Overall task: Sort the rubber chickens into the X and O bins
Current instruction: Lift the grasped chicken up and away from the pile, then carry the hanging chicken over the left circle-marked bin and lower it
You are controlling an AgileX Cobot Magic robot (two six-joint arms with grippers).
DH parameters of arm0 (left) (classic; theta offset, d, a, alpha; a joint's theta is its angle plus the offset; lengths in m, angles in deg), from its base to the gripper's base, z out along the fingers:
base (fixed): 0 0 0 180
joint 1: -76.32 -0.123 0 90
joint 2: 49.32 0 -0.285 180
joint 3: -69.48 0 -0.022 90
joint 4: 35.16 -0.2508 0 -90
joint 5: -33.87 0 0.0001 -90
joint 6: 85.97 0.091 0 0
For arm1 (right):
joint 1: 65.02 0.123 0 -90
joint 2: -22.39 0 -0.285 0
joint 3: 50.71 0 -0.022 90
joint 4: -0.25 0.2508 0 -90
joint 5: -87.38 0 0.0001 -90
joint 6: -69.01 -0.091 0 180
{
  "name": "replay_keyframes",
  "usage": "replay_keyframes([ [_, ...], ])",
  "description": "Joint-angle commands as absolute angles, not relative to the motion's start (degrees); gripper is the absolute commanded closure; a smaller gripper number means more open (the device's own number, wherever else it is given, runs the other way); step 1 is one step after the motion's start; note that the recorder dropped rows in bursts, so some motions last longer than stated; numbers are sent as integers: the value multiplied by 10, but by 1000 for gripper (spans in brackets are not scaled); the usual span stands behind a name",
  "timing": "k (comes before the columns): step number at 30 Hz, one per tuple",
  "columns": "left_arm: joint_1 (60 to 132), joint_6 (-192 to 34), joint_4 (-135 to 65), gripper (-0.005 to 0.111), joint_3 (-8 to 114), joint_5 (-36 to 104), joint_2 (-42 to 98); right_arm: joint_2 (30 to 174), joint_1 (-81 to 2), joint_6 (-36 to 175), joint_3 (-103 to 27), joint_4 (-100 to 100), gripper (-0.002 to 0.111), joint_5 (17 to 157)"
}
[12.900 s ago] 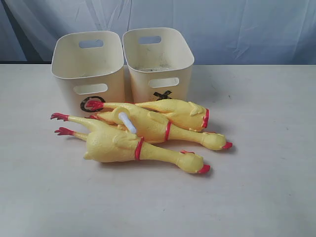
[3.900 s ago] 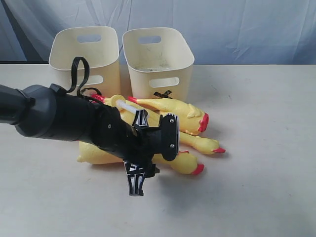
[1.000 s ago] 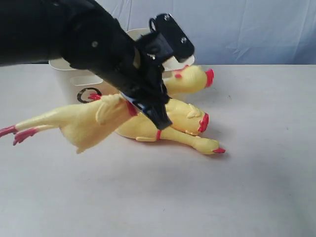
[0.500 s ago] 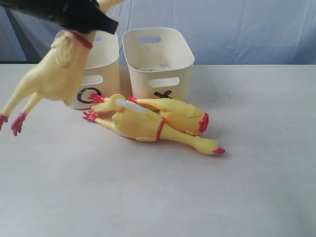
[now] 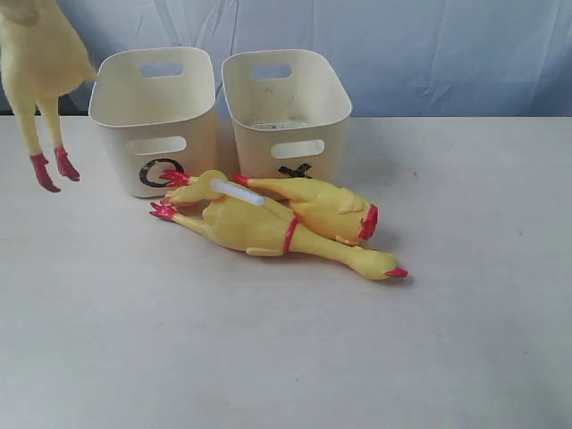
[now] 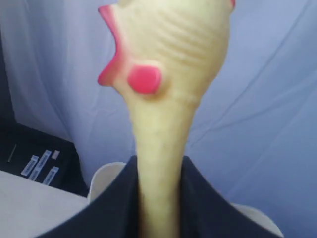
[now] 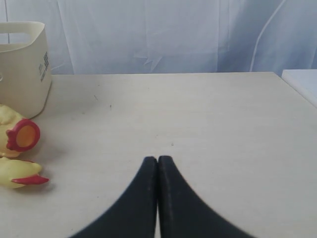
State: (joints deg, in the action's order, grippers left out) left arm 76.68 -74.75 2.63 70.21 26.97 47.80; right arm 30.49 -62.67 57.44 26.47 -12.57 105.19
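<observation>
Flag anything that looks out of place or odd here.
A white tube pokes out of one of the two rubber chickens piled before the X bin, perhaps a loosened squeaker. The third chicken dangles feet-down beside the O bin, its neck in the left end effector.

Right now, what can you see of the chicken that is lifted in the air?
The lifted chicken hangs left of the O bin in the exterior view, clear of the table, red feet down. It looks like yellow rubber, with a red beak. The left gripper clamps its neck; the head sticks out beyond.
</observation>
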Motion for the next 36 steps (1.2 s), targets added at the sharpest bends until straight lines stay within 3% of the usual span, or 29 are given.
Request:
replay_keyframes([
  [1, 741, -749, 103, 107, 706, 339, 477, 302, -626, 575, 265, -125, 109, 1049],
  [11, 719, -793, 157, 107, 744, 375, 548, 302, -626, 575, 265, -125, 109, 1049],
  [20, 719, -796, -78, 107, 865, 363, 568, 302, -626, 575, 265, -125, 109, 1049],
  [36, 708, -794, -134, 107, 960, 274, 637, 302, -626, 575, 265, -125, 109, 1049],
])
